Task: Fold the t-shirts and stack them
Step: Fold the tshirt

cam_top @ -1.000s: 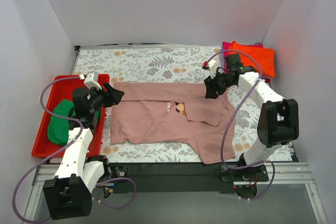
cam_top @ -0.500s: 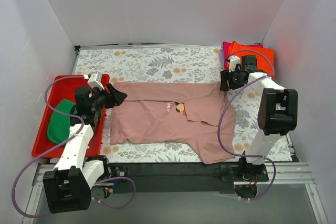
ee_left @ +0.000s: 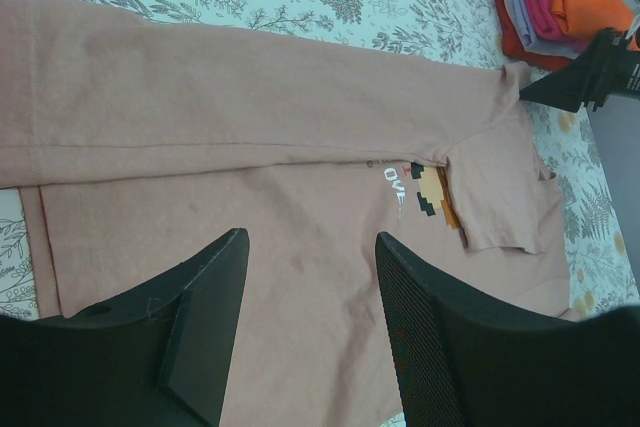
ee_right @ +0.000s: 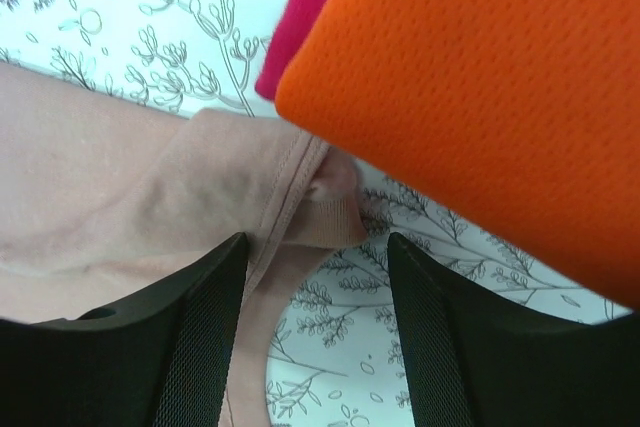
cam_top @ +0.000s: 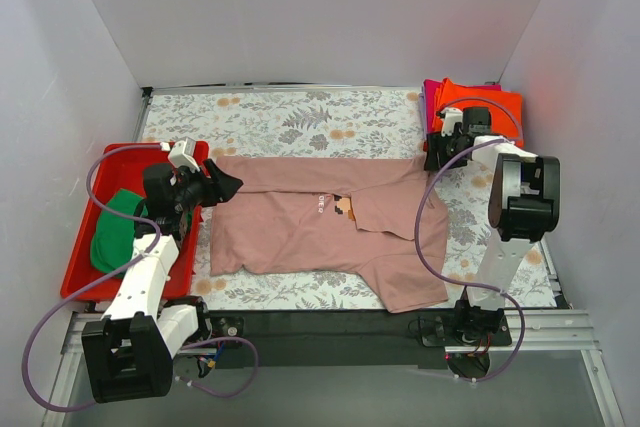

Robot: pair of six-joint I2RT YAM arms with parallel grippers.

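The dusty-pink t-shirt (cam_top: 320, 222) lies partly folded on the floral cloth, top edge folded down, pixel print (ee_left: 432, 192) showing. My left gripper (cam_top: 228, 185) is open and empty over the shirt's left edge; it also shows in the left wrist view (ee_left: 312, 327). My right gripper (cam_top: 432, 159) is open and empty, low over the shirt's collar (ee_right: 325, 212) at the upper right corner, beside the folded orange t-shirt (cam_top: 490, 112) lying on the magenta one (cam_top: 433, 92). The green t-shirt (cam_top: 115, 232) lies bunched in the red tray (cam_top: 80, 282).
White walls close in the table on three sides. The red tray sits at the left edge, next to my left arm. The floral cloth (cam_top: 300, 117) covers the table, and a black strip runs along the near edge.
My right gripper moved right and lowered to the collar corner by the orange stack. My left gripper barely shifted.
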